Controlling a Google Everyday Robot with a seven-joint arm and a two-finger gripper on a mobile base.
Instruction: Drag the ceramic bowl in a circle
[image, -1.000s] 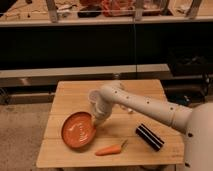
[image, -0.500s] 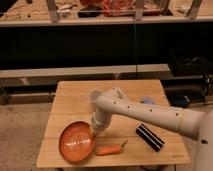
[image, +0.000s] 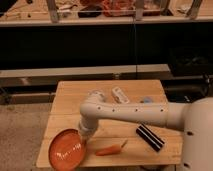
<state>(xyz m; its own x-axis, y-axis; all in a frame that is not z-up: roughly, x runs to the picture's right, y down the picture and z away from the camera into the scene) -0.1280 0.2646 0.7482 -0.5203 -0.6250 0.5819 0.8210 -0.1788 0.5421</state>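
Note:
The ceramic bowl (image: 66, 149) is wide, shallow and orange-red, at the front left corner of the wooden table (image: 127, 97), overhanging the edge slightly. My white arm reaches in from the right and bends down to it. My gripper (image: 84, 136) is at the bowl's right rim; its tips are hidden behind the wrist and the rim. An orange carrot (image: 111, 149) lies just right of the bowl.
A black ribbed cylinder (image: 150, 137) lies at the front right. A whitish cup (image: 96, 94), a white packet (image: 120, 94) and a small blue item (image: 147, 100) sit at the back. A dark shelf unit stands behind the table.
The bowl has been dragged toward the front left corner of the table, away from the middle. My arm has swung left and forward with it.

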